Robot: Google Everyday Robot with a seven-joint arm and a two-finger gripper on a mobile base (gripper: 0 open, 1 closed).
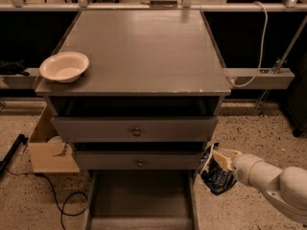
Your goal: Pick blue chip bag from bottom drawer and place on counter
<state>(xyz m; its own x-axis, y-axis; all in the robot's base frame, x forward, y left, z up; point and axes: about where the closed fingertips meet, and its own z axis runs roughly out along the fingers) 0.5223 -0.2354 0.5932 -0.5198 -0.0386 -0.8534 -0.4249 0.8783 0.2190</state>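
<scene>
The blue chip bag [217, 177] is a crinkled navy bag with white lettering. It hangs in the air just right of the cabinet, level with the second knobbed drawer. My gripper [221, 160] comes in from the lower right on a white arm and is shut on the bag's top. The bottom drawer [139, 200] is pulled open at the bottom of the view and its grey tray shows nothing inside. The counter [144, 47] is the broad grey top, well above the bag.
A cream bowl [64, 66] sits on the counter's front left corner. Two knobbed drawers [136, 128] stand slightly open below the top. A cardboard box [48, 147] and a black cable [62, 205] lie on the floor at left. A white cable [261, 37] hangs at right.
</scene>
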